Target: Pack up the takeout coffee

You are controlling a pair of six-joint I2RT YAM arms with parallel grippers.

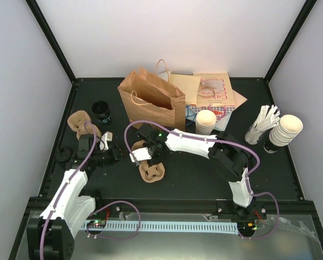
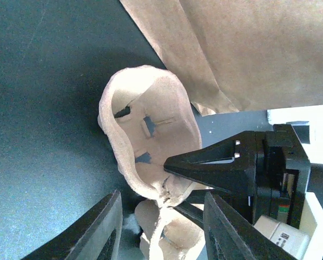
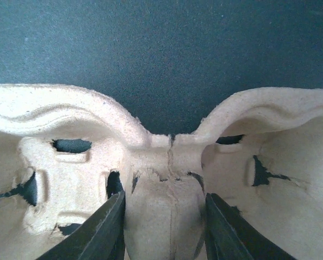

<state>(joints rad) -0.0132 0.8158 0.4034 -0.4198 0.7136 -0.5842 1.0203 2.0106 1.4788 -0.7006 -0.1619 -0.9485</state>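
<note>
A two-cup pulp carrier [image 1: 152, 172] lies on the black table in front of the brown paper bag [image 1: 153, 100]. My right gripper [image 1: 148, 160] is down on it. In the right wrist view its fingers press both sides of the carrier's middle hump [image 3: 164, 216], so the gripper [image 3: 164, 227] is shut on it. My left gripper [image 1: 111, 147] stands open just left of the carrier, and nothing lies between the fingers of that gripper [image 2: 161, 233]. The takeout coffee is out of view as a single cup.
A second pulp carrier [image 1: 79, 121] and a black round holder [image 1: 101, 111] sit at the back left. Nested cream cups [image 1: 205, 122] stand right of the bag, with flat paper packets [image 1: 215, 89] behind. More nested cups [image 1: 287, 130] and white sticks [image 1: 263, 124] are at the far right.
</note>
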